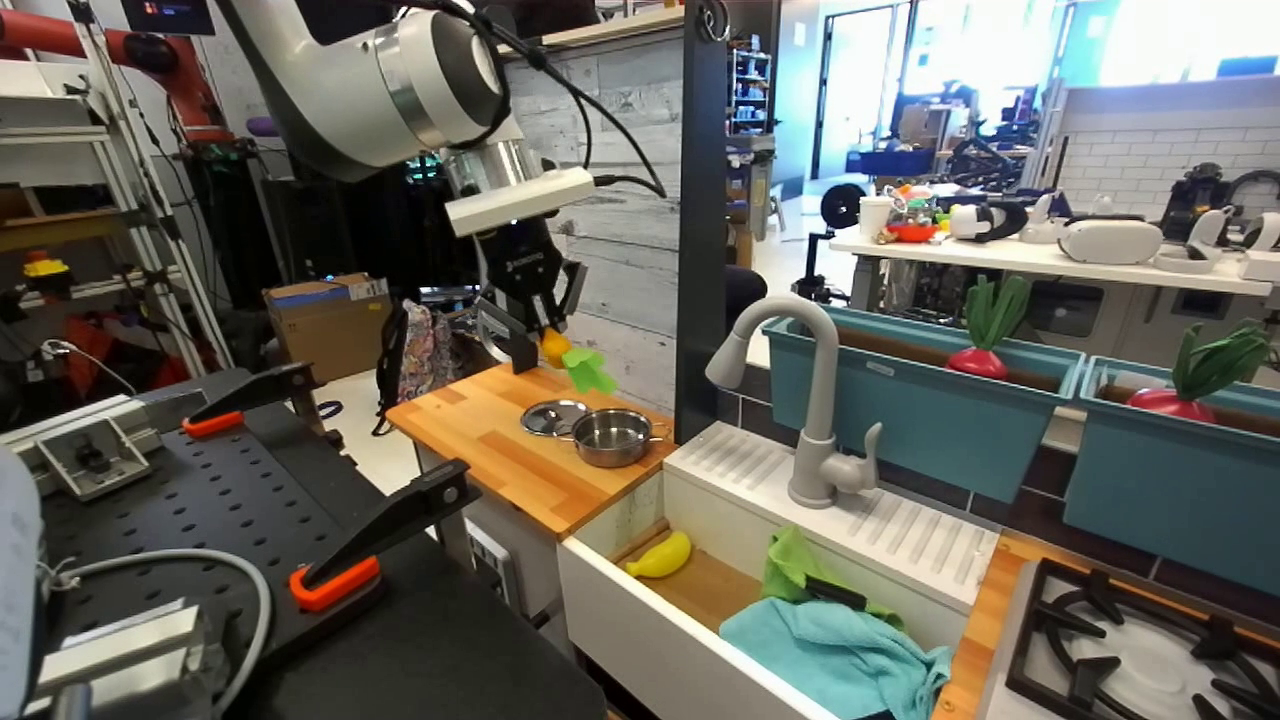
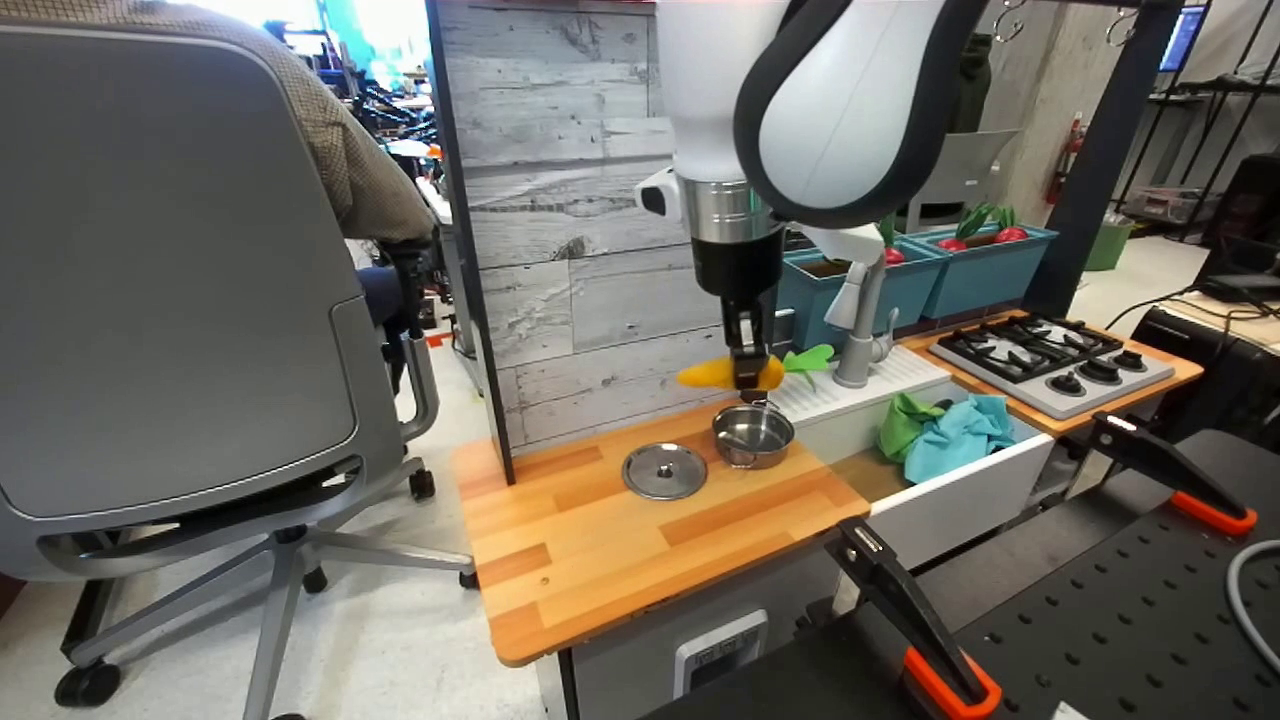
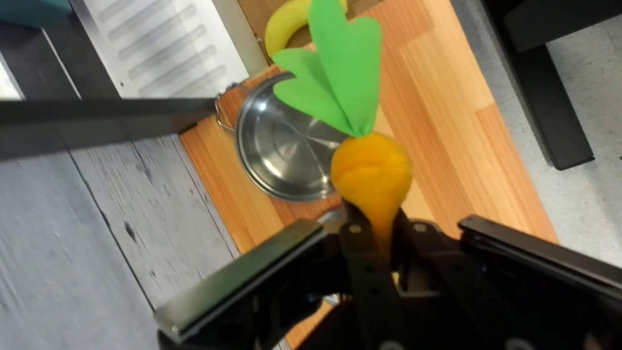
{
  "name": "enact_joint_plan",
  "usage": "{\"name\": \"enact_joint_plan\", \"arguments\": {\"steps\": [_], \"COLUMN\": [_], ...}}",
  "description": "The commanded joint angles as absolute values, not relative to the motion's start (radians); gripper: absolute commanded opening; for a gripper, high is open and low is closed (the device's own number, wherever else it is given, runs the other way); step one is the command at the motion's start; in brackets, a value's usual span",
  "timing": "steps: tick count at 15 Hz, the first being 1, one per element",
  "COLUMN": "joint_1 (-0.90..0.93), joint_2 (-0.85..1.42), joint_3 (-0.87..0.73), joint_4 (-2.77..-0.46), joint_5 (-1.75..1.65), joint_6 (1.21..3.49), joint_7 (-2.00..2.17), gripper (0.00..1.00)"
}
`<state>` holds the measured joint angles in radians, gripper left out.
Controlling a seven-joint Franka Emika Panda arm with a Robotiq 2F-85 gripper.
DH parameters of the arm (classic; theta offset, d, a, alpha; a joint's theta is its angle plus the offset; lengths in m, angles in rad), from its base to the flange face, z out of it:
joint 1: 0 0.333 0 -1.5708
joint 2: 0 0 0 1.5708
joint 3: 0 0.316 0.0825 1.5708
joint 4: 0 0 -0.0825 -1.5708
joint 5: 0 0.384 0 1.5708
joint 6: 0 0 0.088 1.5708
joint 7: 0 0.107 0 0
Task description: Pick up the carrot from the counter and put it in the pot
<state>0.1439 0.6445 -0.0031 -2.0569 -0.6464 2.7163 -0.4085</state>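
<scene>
The carrot, orange-yellow with green leaves, shows in both exterior views (image 1: 556, 348) (image 2: 708, 374) and in the wrist view (image 3: 373, 167). My gripper (image 2: 748, 376) is shut on the carrot's body and holds it in the air, roughly level, above the counter (image 2: 600, 580). In the wrist view the gripper's fingers (image 3: 381, 233) pinch the carrot and its leaves point away from them. The silver pot (image 1: 612, 452) stands upright on the counter, below the carrot, and no food shows in it in an exterior view (image 2: 770, 460). In the wrist view the leaves partly cover the pot (image 3: 277, 155).
A metal lid (image 2: 665, 471) lies on the counter beside the pot. The white sink (image 1: 650, 615) adjoins the counter, with a yellow banana (image 1: 662, 556) and cloths (image 1: 830, 645) inside. A tall grey faucet (image 1: 820, 400) stands behind it. A wood-plank wall (image 2: 570, 340) borders the counter's back.
</scene>
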Motion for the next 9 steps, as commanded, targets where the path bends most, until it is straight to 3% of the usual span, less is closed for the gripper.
{"name": "enact_joint_plan", "arguments": {"steps": [1, 9], "joint_1": [0.085, 0.01], "joint_2": [0.639, 0.79], "joint_3": [-0.021, -0.002], "joint_4": [-2.072, -1.96], "joint_5": [-0.637, -0.506], "joint_6": [2.765, 2.794], "joint_7": [-0.377, -0.367], "gripper": [0.03, 0.03]}}
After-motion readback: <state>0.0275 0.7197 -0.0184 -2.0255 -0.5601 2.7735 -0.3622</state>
